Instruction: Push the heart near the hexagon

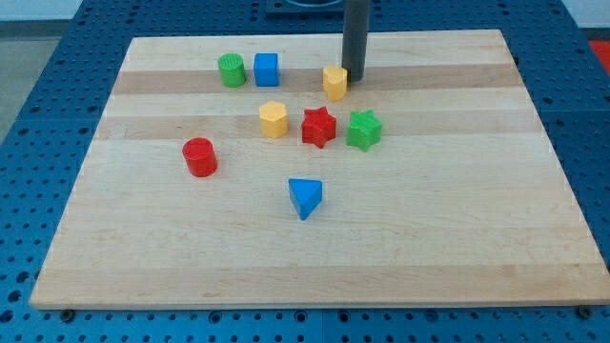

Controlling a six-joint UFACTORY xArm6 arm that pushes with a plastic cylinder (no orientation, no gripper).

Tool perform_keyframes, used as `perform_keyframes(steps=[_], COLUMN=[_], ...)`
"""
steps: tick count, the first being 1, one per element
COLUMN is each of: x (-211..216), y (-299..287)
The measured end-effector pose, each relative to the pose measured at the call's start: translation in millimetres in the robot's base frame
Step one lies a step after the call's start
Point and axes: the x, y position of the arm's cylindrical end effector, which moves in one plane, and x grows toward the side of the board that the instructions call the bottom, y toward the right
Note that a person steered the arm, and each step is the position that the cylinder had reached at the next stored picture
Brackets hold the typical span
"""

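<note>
The yellow heart [335, 82] sits near the view's top, centre. The yellow hexagon [274, 119] lies below and to the left of it. My tip [355, 75] stands right against the heart's right side, at the view's top. The rod rises straight up out of the frame.
A green cylinder [232, 70] and a blue cube [266, 69] sit at the top left. A red star [319, 128] and a green star [363, 130] lie right of the hexagon. A red cylinder [200, 157] is at the left, a blue triangle [305, 197] at the centre. All rest on the wooden board [457, 238].
</note>
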Motion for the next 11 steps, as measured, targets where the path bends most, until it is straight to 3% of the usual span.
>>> perform_keyframes(steps=[4, 6, 7, 9, 11], x=[61.3, 18.6, 21.0, 85.2, 104.4], y=[-24.9, 3.5, -17.5, -51.4, -20.1])
